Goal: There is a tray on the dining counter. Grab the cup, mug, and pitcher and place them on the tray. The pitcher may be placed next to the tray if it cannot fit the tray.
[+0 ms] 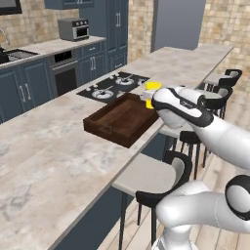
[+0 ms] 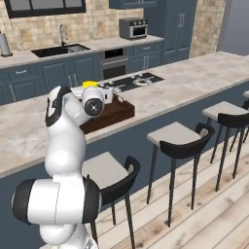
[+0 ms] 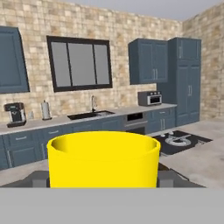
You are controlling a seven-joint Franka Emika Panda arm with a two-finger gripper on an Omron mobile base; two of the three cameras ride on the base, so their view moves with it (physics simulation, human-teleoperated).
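— Where do the two base cameras sit?

— Behind the arm, one to each side, both looking forward and down. The left one looks along the dining counter (image 1: 63, 161) from close above its near end, with the tray (image 1: 119, 119) at mid distance. The right one stands farther back on the stool side and looks across the same counter toward the back wall.

— What do they share?

— Counter, tray, the black stovetop (image 1: 113, 86) and the toaster oven (image 2: 133, 28).

— And the hand camera?

— Level, facing the window wall, very close behind the cup (image 3: 103, 159). It shares the stovetop and toaster oven with both.
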